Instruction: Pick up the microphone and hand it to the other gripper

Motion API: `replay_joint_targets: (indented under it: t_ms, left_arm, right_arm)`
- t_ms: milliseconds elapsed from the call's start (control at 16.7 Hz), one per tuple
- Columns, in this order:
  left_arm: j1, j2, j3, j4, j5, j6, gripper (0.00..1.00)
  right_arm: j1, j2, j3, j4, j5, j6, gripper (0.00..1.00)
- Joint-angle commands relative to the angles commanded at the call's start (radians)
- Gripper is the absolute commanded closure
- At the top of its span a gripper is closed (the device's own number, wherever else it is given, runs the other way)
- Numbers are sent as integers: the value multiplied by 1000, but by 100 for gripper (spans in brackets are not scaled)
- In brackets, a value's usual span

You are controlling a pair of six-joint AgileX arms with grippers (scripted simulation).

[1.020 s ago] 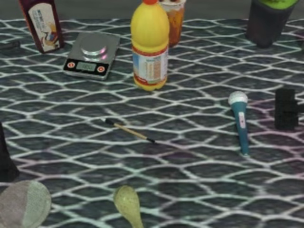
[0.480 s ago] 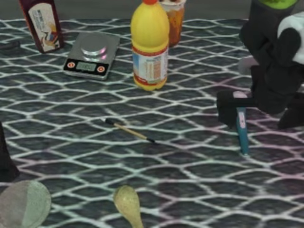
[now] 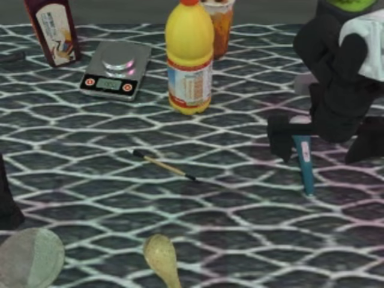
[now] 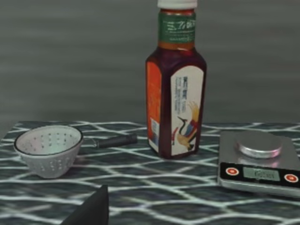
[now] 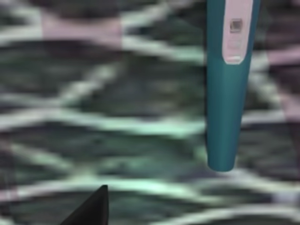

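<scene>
The microphone [image 3: 306,168] lies on the table at the right, its teal handle pointing toward the near edge. Its round head is hidden under my right arm. My right gripper [image 3: 321,147] hangs over the head end, open, with one black finger [image 3: 279,144] left of the handle and the other [image 3: 363,147] to its right. In the right wrist view the teal handle with its white strip [image 5: 227,93] shows close below, apart from the single fingertip [image 5: 96,208] in frame. My left arm [image 3: 6,204] is parked at the left edge, and one finger [image 4: 96,211] shows off-centre, open and empty.
A yellow bottle [image 3: 189,57], a kitchen scale [image 3: 117,69] and a dark sauce bottle [image 3: 53,30] stand at the back. A black-tipped wooden stick [image 3: 163,165] lies mid-table. A spoon [image 3: 162,258] and a round grey object sit near the front edge.
My right arm has come in from the right and settled over the microphone, then shifted slightly left. The head, visible a second ago, is now covered.
</scene>
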Motion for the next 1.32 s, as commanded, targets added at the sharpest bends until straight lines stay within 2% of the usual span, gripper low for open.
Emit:
replay_joint_targets:
  t_ms: [180,480,840,1320]
  left_arm:
    - [0,0,0,0,0,0,0]
    - [0,0,0,0,0,0,0]
    - [0,0,0,0,0,0,0]
    - [0,0,0,0,0,0,0]
  right_arm:
    - [0,43,-33,71,0,-3,0]
    - [-4,166,-127,302,1,-6,0]
    - [-5,196,-148,343,1,-6,0]
    - [-5,196,-148,343,1,-6,60]
